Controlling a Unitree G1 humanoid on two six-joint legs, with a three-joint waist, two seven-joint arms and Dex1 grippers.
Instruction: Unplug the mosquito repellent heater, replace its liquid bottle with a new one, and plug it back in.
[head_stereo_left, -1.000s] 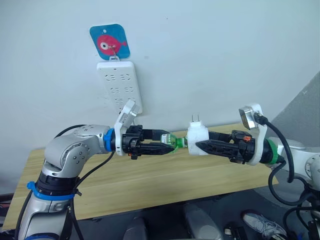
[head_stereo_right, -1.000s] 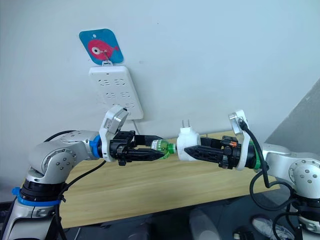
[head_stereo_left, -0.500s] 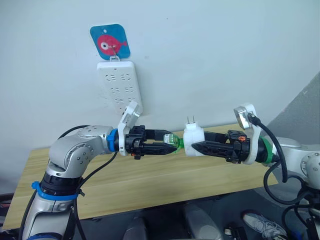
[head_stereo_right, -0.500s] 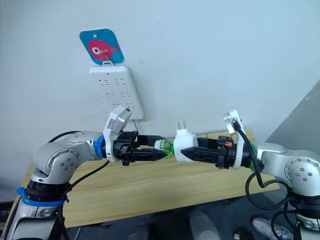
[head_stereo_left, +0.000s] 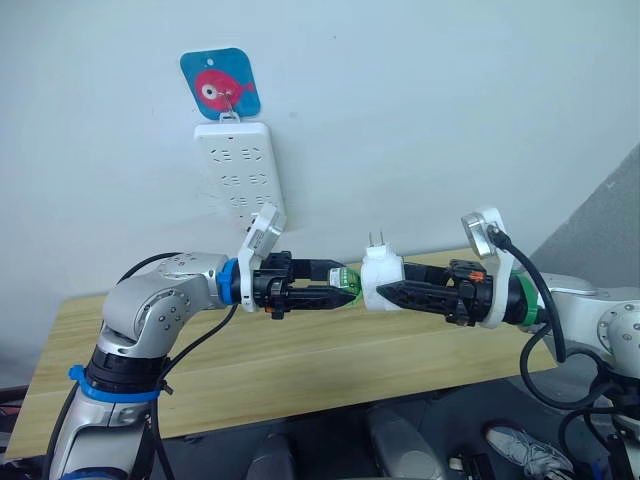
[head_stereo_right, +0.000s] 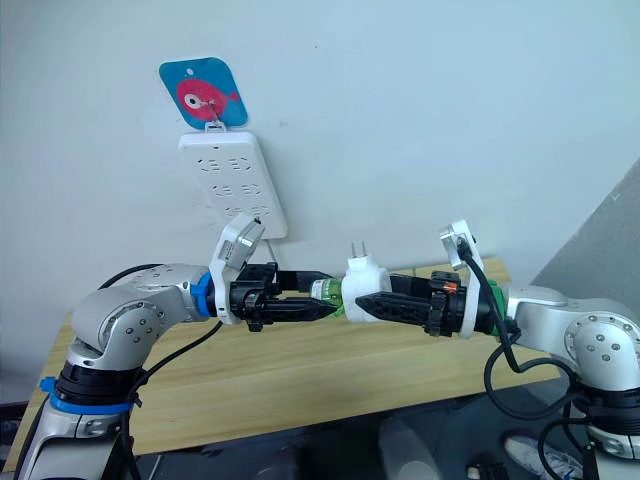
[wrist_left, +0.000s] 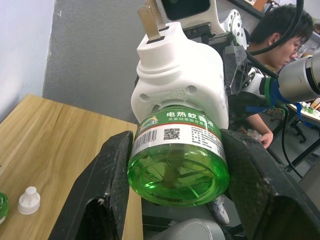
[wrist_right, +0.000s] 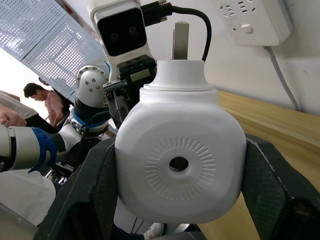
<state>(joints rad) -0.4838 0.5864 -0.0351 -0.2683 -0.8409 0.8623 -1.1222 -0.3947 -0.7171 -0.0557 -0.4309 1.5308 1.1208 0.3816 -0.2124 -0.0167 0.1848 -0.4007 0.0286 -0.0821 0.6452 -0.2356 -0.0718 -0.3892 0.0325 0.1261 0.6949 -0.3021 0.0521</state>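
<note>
Pincer of the left arm (head_stereo_left: 335, 290) is clamped on the green liquid bottle (wrist_left: 176, 160), one black finger on each side of its body, the bottle lying sideways and pointing toward 3 o'clock. Opposite it, the right pincer (head_stereo_left: 385, 290) is clamped on the mosquito repellent heater (head_stereo_left: 380, 275), whose two prongs stick up toward 12 o'clock. Bottle and heater meet in mid-air above the desk (head_stereo_left: 300, 365); the bottle's neck appears already seated in the heater's underside. At about 11 o'clock from the pair, the white power strip (head_stereo_left: 240, 175) hangs on the wall under a fish hook tag (head_stereo_left: 220, 85). On the desk a small white cap (wrist_left: 28, 200) lies beside another green object.

Risk, as I judge it: if the two arms are not on one axis, the thread may cross or the bottle may slip in its grip and spill; twisting could also turn the heater in the right pincer, spoiling prong alignment for plugging in.
</note>
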